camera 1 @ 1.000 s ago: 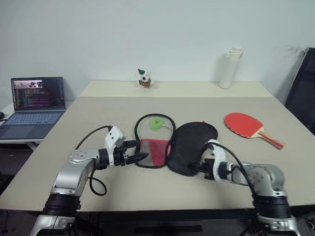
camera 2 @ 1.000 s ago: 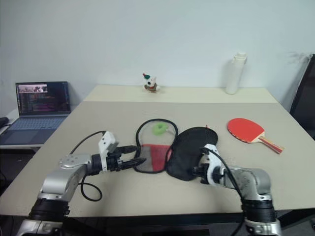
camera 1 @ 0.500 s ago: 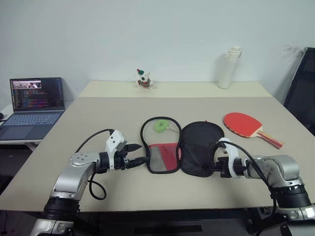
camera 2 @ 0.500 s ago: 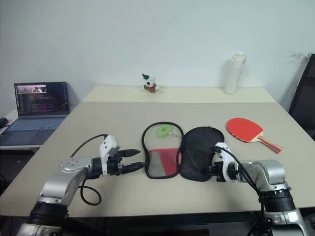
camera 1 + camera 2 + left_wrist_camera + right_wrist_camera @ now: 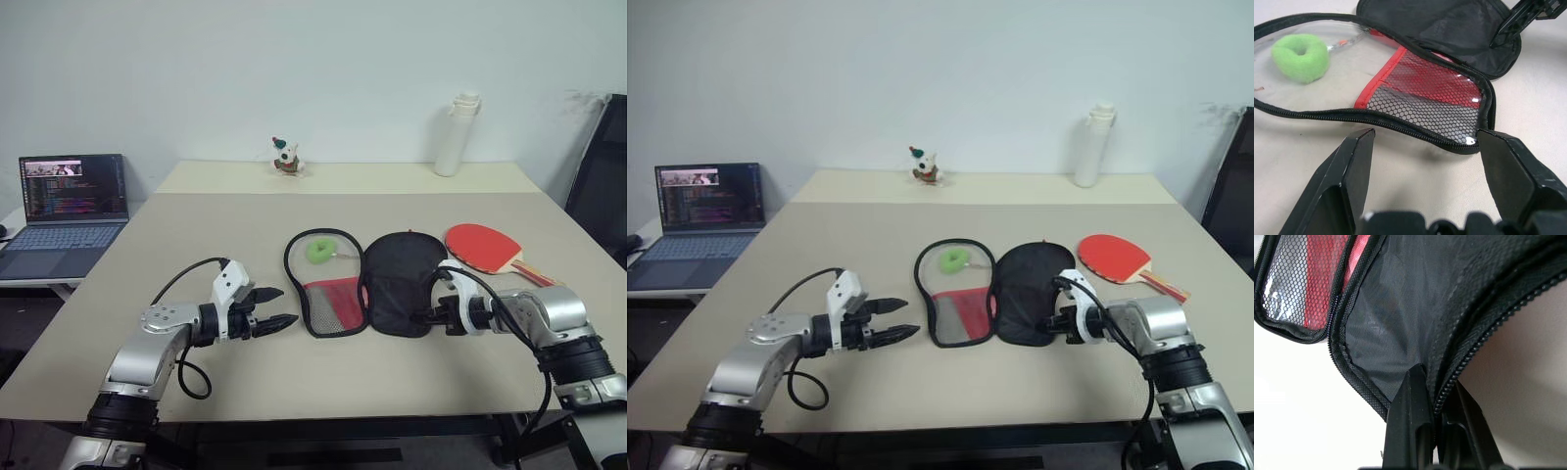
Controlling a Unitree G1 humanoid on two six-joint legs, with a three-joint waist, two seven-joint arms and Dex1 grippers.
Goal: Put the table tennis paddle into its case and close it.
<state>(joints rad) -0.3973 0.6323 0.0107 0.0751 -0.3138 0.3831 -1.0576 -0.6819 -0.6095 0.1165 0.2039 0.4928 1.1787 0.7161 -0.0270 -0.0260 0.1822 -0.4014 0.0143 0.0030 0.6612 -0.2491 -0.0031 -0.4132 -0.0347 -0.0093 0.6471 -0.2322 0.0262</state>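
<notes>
1. Head camera (both eyes, one scene): A beige table (image 5: 196,245) carries the case (image 5: 367,284), unzipped and spread flat in two halves near the front middle. Its left half is see-through with a red and mesh pocket and a black zip rim; a green ring (image 5: 318,250) lies in it. Its right half shows black lining. The table tennis paddle (image 5: 495,250) lies red face up just right of the case, outside it, handle pointing toward the right front edge. The left gripper (image 5: 275,307) hovers left of the case, fingers spread apart, holding nothing. The right gripper (image 5: 428,315) sits at the near right rim of the black half, fingers pinched together on that rim. At the far edge stand a white bottle (image 5: 457,137) and a small toy figure (image 5: 285,157). A laptop (image 5: 64,211) sits open on a side surface to the left.

2. Left wrist camera: Two black fingers (image 5: 1347,181) stand wide apart with bare table between them. Just beyond lie the mesh pocket's corner and zip rim, not touched. The green ring rests behind clear plastic, and the black half lies beyond.

3. Right wrist camera: The fingers (image 5: 1413,418) are closed tight on the zipped edge of the case's black lining. The red and mesh pocket shows beside it.
</notes>
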